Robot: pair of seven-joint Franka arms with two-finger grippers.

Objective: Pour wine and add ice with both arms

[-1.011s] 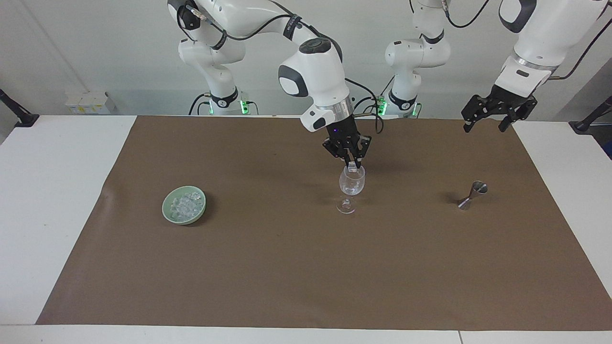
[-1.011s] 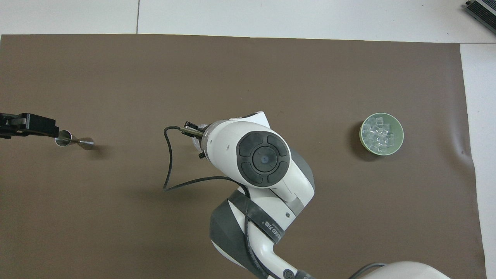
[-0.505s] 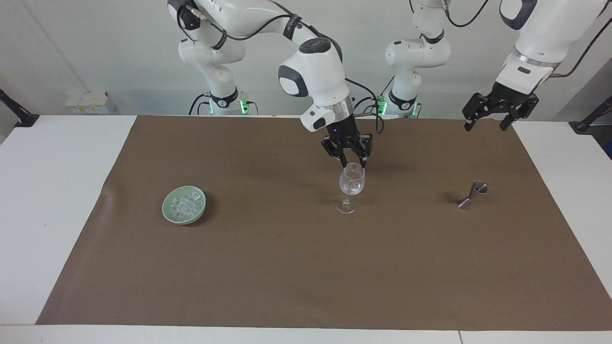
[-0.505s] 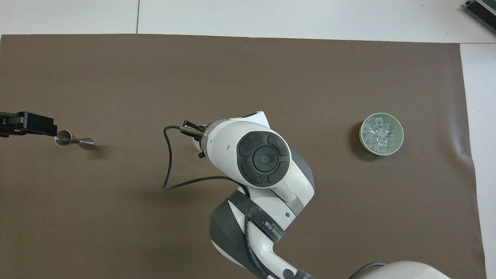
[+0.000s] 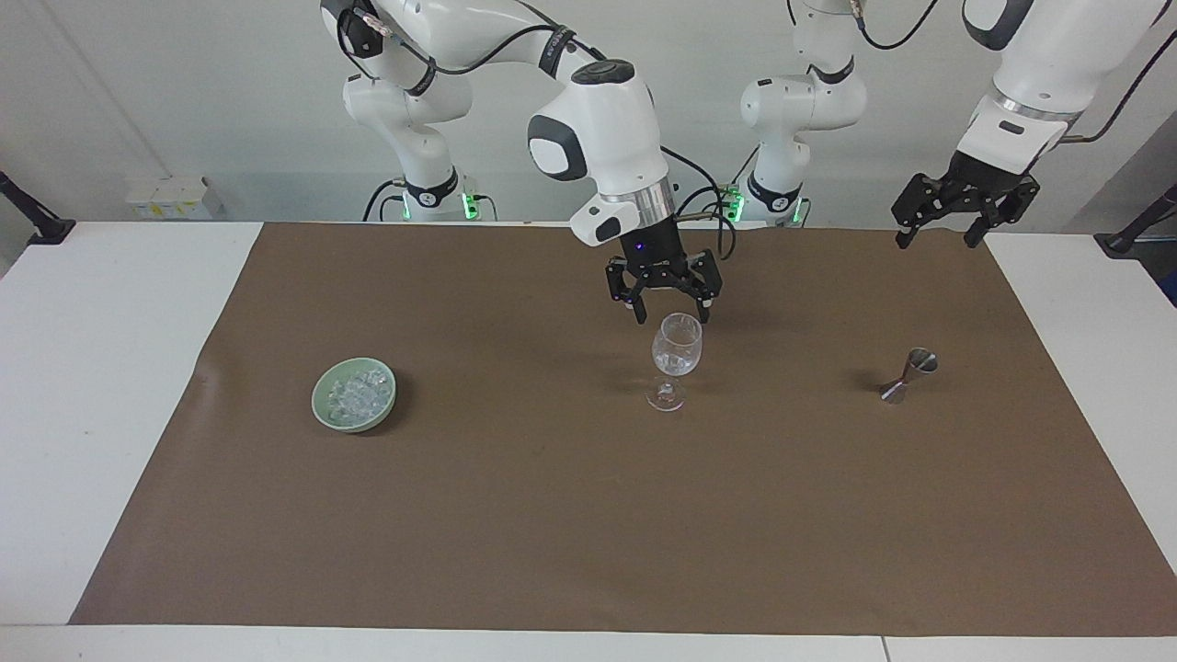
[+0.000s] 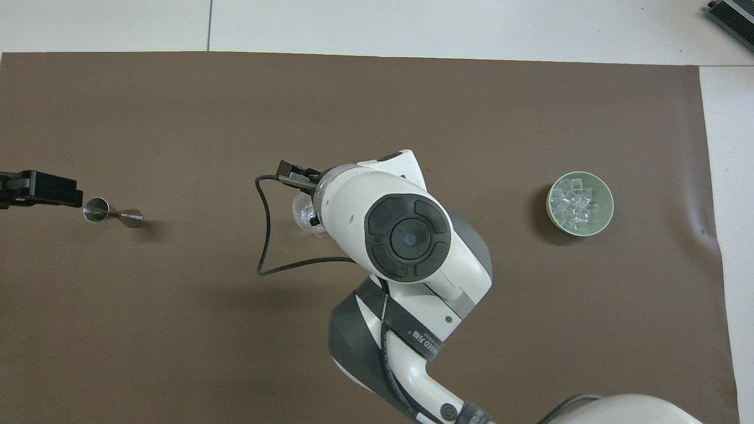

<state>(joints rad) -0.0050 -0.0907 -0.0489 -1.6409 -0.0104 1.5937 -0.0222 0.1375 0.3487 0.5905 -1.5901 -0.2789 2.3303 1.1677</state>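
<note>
Right gripper (image 5: 670,312) wide open, empty, just above wine glass (image 5: 676,360) mid-mat; left gripper (image 5: 961,216) open, empty, over mat's left-arm end; ice (image 5: 357,393) in green bowl (image 5: 327,409) toward right arm's end.

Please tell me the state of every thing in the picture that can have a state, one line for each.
wine glass: upright in the middle of the mat, with ice inside
green bowl: upright, filled with ice, toward the right arm's end
metal measuring cup: standing upright on the mat, toward the left arm's end
right gripper: open, empty, over the glass
left gripper: open, empty, raised, waiting
</note>
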